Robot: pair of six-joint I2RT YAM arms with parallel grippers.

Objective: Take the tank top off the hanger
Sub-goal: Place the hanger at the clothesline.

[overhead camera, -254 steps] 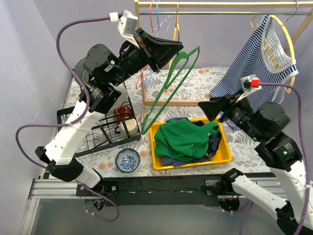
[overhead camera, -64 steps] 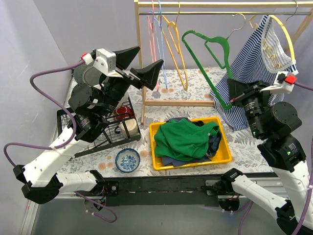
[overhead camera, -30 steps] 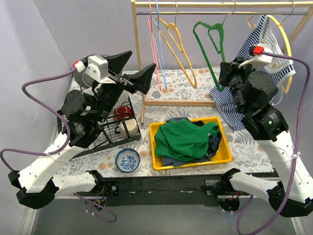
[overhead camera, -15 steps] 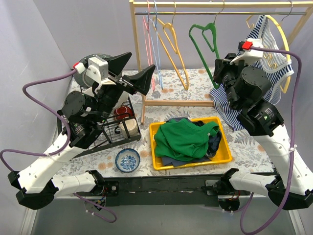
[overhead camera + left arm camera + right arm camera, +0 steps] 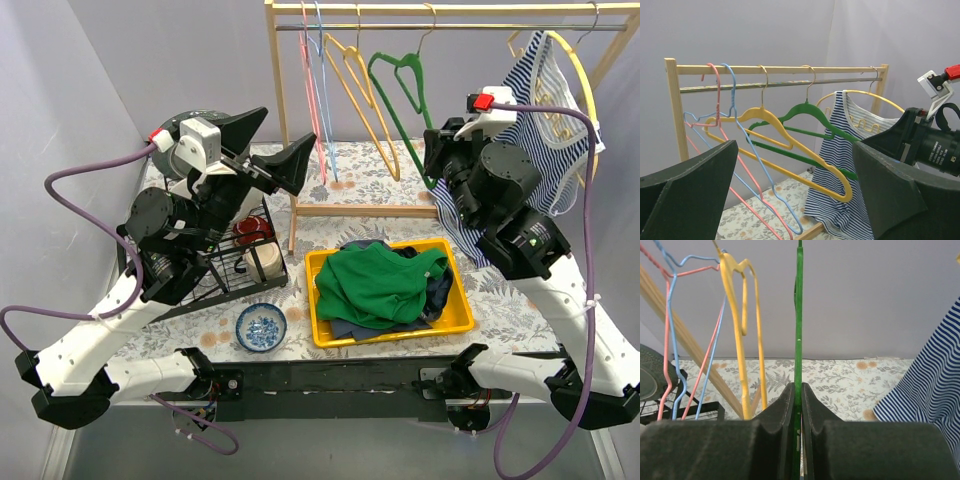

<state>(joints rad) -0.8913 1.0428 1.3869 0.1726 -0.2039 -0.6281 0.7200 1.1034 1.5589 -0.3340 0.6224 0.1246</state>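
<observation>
The blue-and-white striped tank top [image 5: 540,115] hangs on a round yellow hanger [image 5: 586,90] at the right end of the rail, also seen in the left wrist view [image 5: 840,150]. My right gripper [image 5: 432,152] is shut on the lower bar of a green hanger [image 5: 395,85], whose hook sits at the rail left of the tank top. In the right wrist view the green hanger's bar [image 5: 798,315] runs straight up from between the closed fingers of the right gripper [image 5: 798,390], with the tank top [image 5: 935,375] to the right. My left gripper [image 5: 275,140] is open and holds nothing, left of the rack.
A wooden rack with a metal rail [image 5: 420,26] also carries an empty yellow hanger [image 5: 350,70] and thin pink and blue hangers [image 5: 310,90]. Below sit a yellow bin [image 5: 455,318] of green clothing, a black wire basket [image 5: 215,265] and a blue bowl [image 5: 261,327].
The green hanger went from my left gripper up to the rail. Over the last second my right gripper slid it leftward, away from the tank top. The left arm is now still.
</observation>
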